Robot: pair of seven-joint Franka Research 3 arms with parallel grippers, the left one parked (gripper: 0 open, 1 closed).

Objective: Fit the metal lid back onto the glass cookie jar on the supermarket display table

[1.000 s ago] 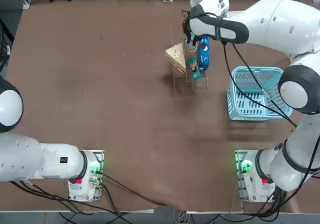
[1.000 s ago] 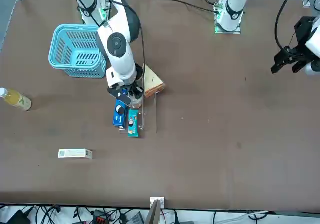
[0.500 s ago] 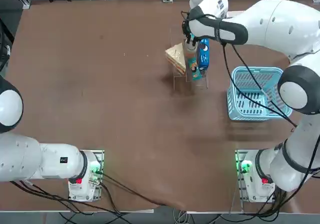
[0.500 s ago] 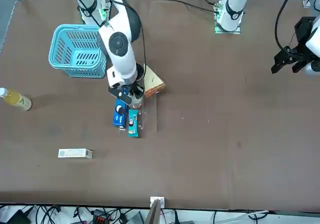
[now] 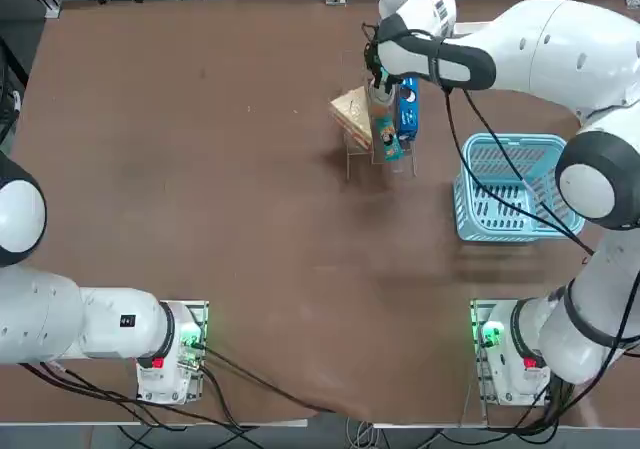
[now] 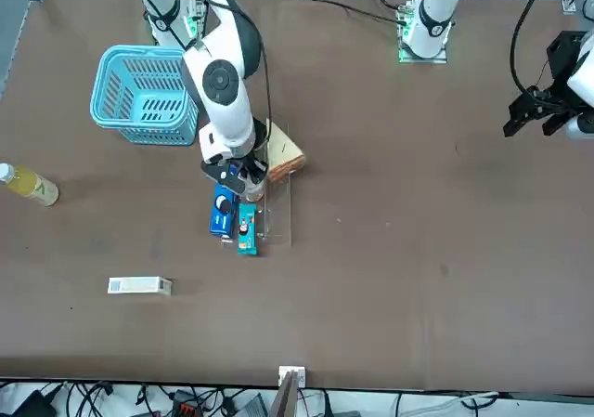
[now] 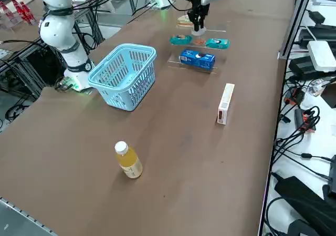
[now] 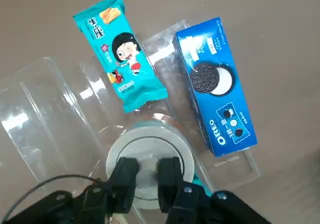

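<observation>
- Little has moved since the earlier frame: in the front view your right wrist has stayed in place; the blue biscuit box (image 6: 222, 212) and teal snack pack (image 6: 247, 229) lie where they did.
- Your right gripper (image 8: 148, 165) is closed in narrowly on the middle of the metal lid (image 8: 118, 154), a finger either side of its raised centre.
- You have the lid at the glass cookie jar (image 7: 200, 41), upper middle of the right side view, among the snacks on the clear stand (image 8: 55, 109). You can't tell whether it is fully seated.
- Watch for the lid perching crooked on the rim: an off-centre press could tip it or slide the jar.
- Open too soon and it may drop askew; open too wide and you could nudge the teal pack.
- Lift before the grip is free and you might pull the lid off again.
</observation>
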